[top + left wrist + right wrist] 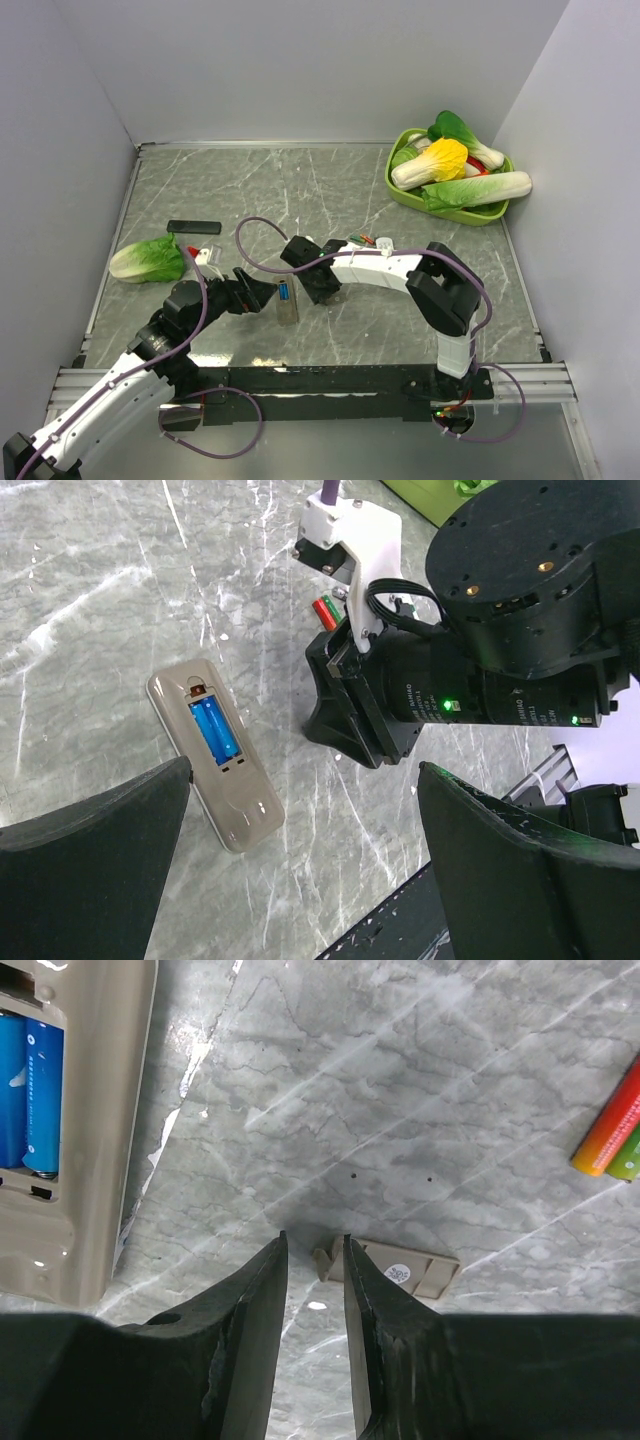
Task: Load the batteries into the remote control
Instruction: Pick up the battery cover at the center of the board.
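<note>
The remote control [215, 758] lies flat on the marbled worktop [90, 610], grey-beige back up, between my two end effectors. Its battery bay is uncovered and shows blue inside. From my right wrist the blue looks like two cylinders side by side, though I cannot be sure they are cells and not the recess itself. A small beige cover [400, 1272] lies on the worktop near the remote, its notched end right at the gap between my right fingertips. My right end effector [313, 1242] sits low over the worktop, jaws only narrowly parted and gripping nothing. The batteries [612, 1138], orange-red and green, lie together farther out, apart from the remote. My left end effector [305, 775] is spread wide and empty on the remote's other side. Farther left lie a flat black bar [193, 227] and a lettuce [148, 260]. A green basket [455, 215] of vegetables sits in the far right corner.
</note>
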Motion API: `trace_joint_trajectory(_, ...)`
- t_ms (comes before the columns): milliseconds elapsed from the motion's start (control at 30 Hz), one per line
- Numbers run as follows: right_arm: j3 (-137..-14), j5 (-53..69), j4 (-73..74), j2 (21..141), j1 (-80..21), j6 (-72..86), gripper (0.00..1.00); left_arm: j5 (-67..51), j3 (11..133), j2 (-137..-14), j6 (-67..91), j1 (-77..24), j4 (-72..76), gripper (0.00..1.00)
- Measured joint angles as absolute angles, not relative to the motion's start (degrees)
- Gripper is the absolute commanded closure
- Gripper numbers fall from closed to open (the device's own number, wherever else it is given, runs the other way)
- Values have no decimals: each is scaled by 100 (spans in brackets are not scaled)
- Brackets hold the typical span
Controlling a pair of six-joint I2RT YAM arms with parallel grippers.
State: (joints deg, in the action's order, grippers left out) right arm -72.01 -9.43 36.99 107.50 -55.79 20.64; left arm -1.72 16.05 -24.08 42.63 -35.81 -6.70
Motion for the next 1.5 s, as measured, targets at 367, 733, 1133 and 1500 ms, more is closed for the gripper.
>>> trace_joint_trajectory(367, -7199, -991, 3859, 10728, -5601, 2165, 77, -176, 1605, -2410, 4263, -3581, -668, 1)
trace_joint_trajectory(733, -7144, -937, 3835, 10728, -5601, 2171, 85, -220, 1605, -2410, 4263, -3583, -663, 1)
trace_joint_trajectory(1133, -6956, -709, 3708, 10551, -5599, 2139, 100, -379, 1540, -2475, 4259, -3581, -447, 1)
trace_joint_trajectory(1500, -6394, 930, 3055, 8329, -5120, 2189, 100, -670, 1533, -2451, 3946, -3660, -161, 0)
